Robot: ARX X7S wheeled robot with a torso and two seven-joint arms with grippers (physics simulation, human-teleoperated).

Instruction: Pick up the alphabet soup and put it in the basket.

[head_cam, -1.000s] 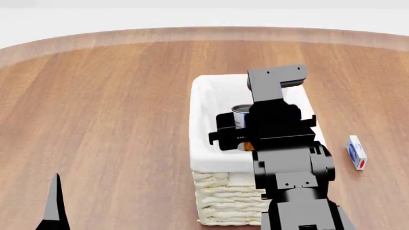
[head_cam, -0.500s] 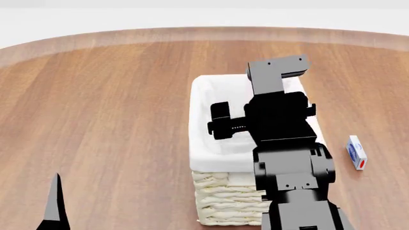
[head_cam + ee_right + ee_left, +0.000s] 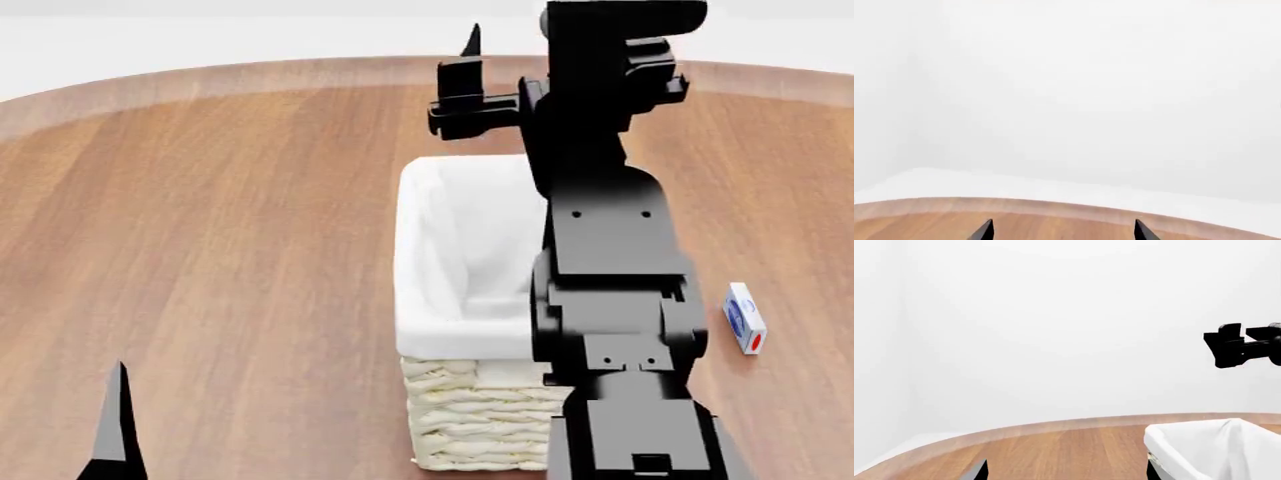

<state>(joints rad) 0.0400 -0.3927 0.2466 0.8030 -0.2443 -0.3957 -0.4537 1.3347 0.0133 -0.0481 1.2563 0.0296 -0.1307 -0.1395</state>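
One basket (image 3: 454,270) stands on one wooden surface (image 3: 214,220). One small white-and-blue box (image 3: 745,317) lies beside it. Two robot arms show: the right (image 3: 607,250) and the left (image 3: 114,430).

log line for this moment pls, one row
phase: retreat | right gripper: open, empty, raised above basket | left gripper: idle low | alphabet soup: not visible | small box: on table right of basket

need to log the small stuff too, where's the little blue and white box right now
In the head view the little blue and white box lies on the wooden table, on the robot's right side, apart from the basket, beyond the right arm.
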